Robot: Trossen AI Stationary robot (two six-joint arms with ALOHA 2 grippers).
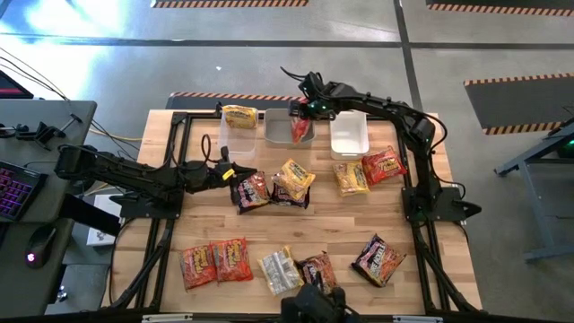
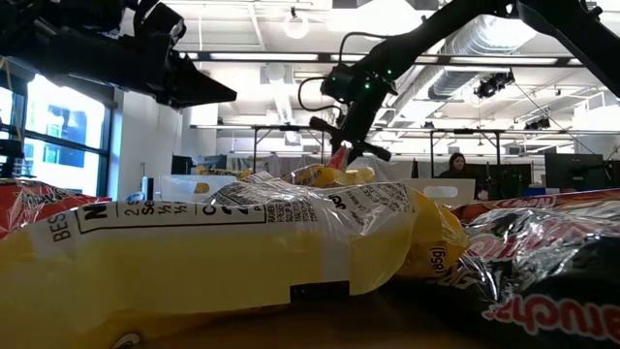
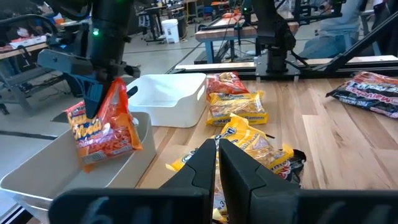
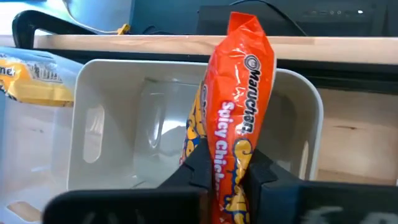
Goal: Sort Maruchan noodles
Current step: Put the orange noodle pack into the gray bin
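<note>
**Sorting barely begun — one red packet over the middle tub**

Pressed up against the low camera lies a yellow packet (image 2: 242,247), with a dark-wrapped one (image 2: 542,281) just beside it; both wait at the near edge of the table. Farther back, my right gripper (image 4: 227,171) is clenched on a red-orange Spicy Chicken packet (image 4: 239,112), holding it upright over the middle tub (image 1: 285,127), the grey one of three standing in a row along the far edge. I judge it not yet let go.

Done so far, as far as I can see: one yellow packet in tub (image 1: 239,116) at the left end of the row, and the red one on its way in. The white tub (image 1: 349,135) at the right end looks empty.

Left to do is nearly everything. A cluster of yellow and dark packets (image 1: 273,186) lies mid-table, and my left gripper (image 1: 224,174) hangs just beside it with its fingers pressed together, holding nothing. A yellow and a red packet (image 1: 368,170) sit near the white tub, and five more are strung along the near edge — two red ones (image 1: 216,262), a pale one, and dark ones toward the right.

Underneath is a bare wooden table (image 1: 350,224) in a black frame. Beyond it is an open workshop with white ceiling ducts, bright windows, other benches, and a person (image 2: 455,165) seated far off.
</note>
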